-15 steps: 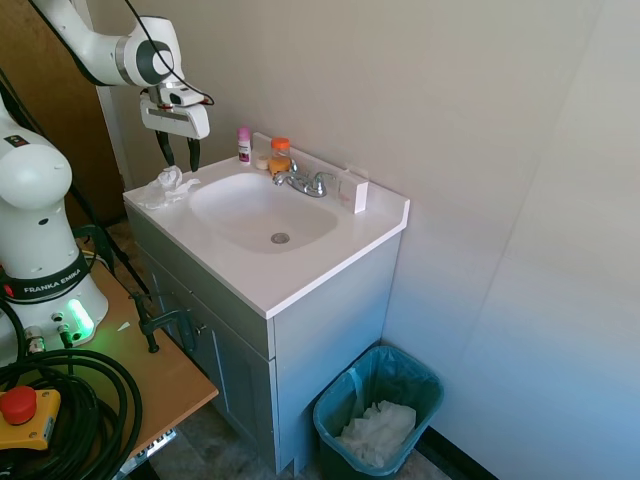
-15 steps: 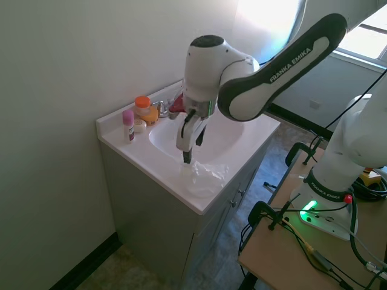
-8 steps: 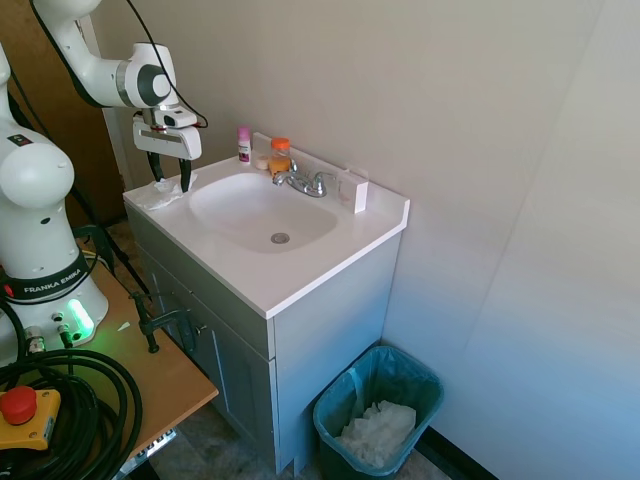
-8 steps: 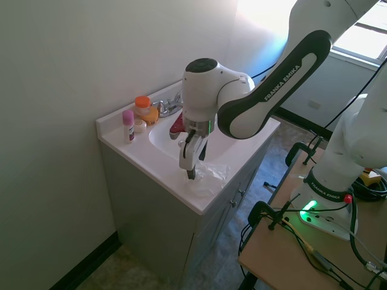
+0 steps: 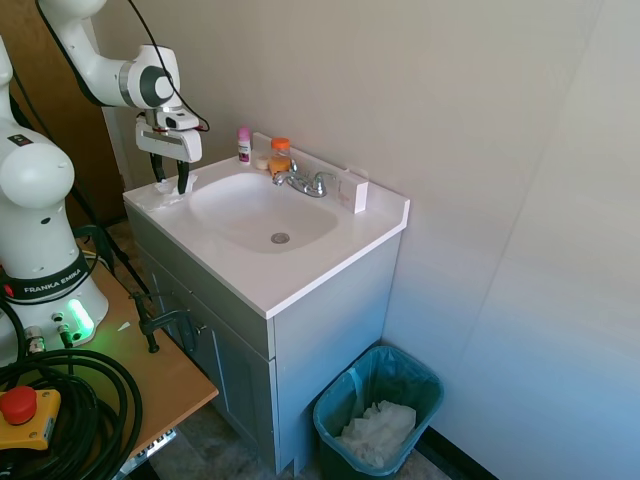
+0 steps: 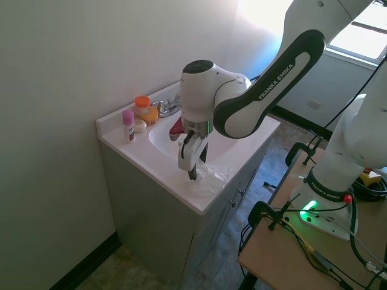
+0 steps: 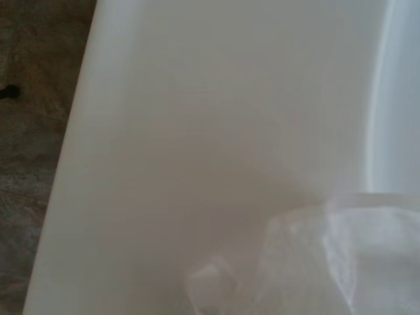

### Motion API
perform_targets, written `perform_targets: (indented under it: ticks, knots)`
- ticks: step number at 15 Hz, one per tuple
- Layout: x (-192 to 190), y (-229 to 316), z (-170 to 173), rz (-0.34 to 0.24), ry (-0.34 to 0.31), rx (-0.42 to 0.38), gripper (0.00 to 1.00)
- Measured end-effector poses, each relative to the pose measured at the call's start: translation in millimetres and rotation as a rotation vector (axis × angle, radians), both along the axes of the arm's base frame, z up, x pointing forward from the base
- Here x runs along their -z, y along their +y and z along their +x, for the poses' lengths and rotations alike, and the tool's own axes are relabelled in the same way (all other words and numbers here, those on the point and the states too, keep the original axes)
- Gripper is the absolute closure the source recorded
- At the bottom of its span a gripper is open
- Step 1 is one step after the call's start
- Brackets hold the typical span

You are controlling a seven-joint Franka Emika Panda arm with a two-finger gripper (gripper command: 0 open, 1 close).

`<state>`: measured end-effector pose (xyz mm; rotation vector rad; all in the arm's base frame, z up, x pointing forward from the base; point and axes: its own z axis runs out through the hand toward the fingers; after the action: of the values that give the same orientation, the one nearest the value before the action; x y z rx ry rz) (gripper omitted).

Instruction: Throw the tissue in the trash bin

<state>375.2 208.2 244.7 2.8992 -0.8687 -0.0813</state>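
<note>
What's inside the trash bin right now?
The trash bin holds a clear liner and a crumpled mass of white paper. Anything beneath that paper is hidden. The tissue is not in it: it lies on the vanity counter at the gripper.

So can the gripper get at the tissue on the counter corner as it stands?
Probably yes. The gripper sits right at the tissue on the vanity's corner, with nothing between them. The fingers are open.

I saw soft daylight in both exterior views, with the window (image 6: 363,36) blown out to glare; my wrist view was blurred, pale and washed out.
</note>
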Motion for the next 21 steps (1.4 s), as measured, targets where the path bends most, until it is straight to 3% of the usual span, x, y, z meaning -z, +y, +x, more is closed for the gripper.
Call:
perform_targets:
  ticks: [14,18,21]
  knots:
    - [2.5,2.1,4.5,0.019,0.035,0.045,1.00]
    - [-43.5,-11.4,27.2,0.056,-0.065,0.098,1.00]
    - [-131.7,-60.4,55.4,0.102,-0.226,0.205,1.00]
